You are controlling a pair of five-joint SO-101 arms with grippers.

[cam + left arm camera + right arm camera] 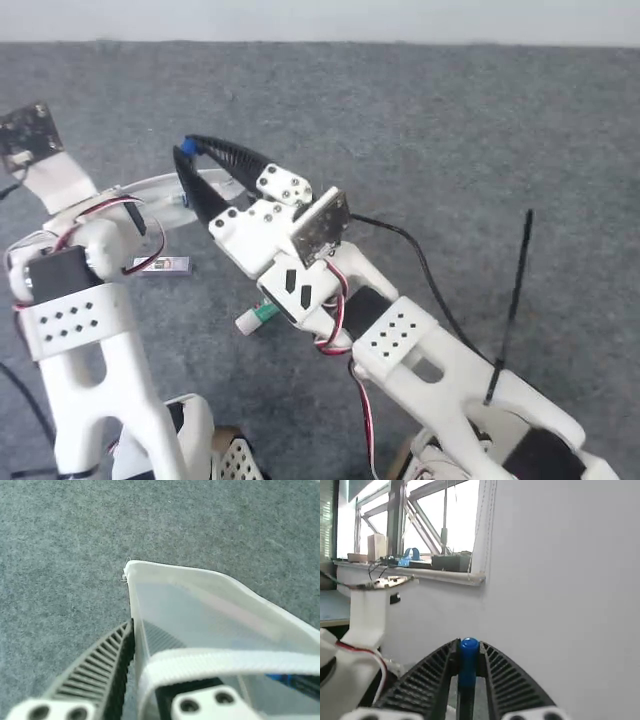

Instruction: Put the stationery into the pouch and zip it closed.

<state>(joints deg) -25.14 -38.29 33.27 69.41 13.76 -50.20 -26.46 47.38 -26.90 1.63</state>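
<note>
Two white arms stand at the near edge of the grey desk point(470, 120). The left arm point(75, 320) is on the left and the right arm point(420, 345) is on the right. A black cable point(425, 275) runs along the right arm.

A little farther in, two small things lie on the desk. One is a green and white stick point(256, 317), just beside the right arm's wrist. The other is a small flat thing with a dark label point(162, 265), close to the left arm. I cannot tell what they are.

Farther still, the see-through pouch point(165, 185) sits between the two arms. The left claw point(140, 630) is closed on one edge of the pouch point(200, 615), with one black finger point(100, 665) outside it and the other showing through it. A white band point(225, 662) runs along the pouch near the claw. One corner of the pouch hangs over the desk point(60, 540).

The right claw point(183, 155) reaches in from the right and is closed on a blue pen point(190, 146). The pen's tip is right at the far side of the pouch. I cannot tell if it is inside.

From the right wrist, the right claw point(468, 647) pinches the blue pen point(467, 672) in its narrow gap. Far behind them are a white wall point(560, 580) and a window point(435, 515).
</note>
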